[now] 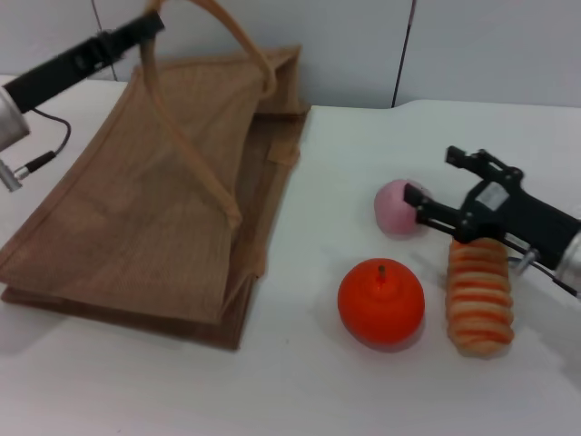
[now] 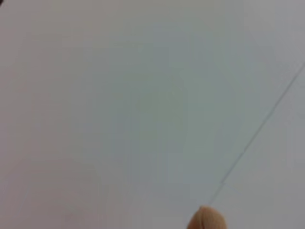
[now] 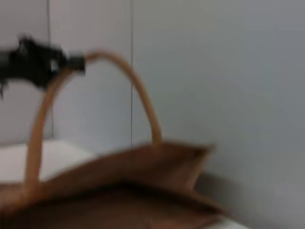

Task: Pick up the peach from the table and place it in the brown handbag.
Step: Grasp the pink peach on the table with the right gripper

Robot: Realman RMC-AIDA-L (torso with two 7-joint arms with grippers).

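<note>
The white surface (image 1: 363,400) stretched out under everything, and the brown handbag (image 1: 154,227) sprawled across my left side of it, far the biggest thing there, its upper panel pulled up like a tent. My left end effector (image 1: 156,20) was up at the back, clamped on one looped handle (image 1: 241,41) and lifting it so the mouth gaped toward the fruit; the right wrist view showed that same handle (image 3: 138,90) arching up from the bag. That part of the job was still under way. Over on my right, my right end effector (image 1: 436,186) hung low with its fingers spread wide, holding nothing, just beside a ridged orange-and-cream toy (image 1: 479,295). Nearer me sat the bright orange fruit (image 1: 381,302), not my target. And the peach (image 1: 398,206), smallest of the lot, rested on the surface right at my open fingertips, not yet gripped. By my reckoning, the grasp, the lift and the carry across to the bag were all left to do.
</note>
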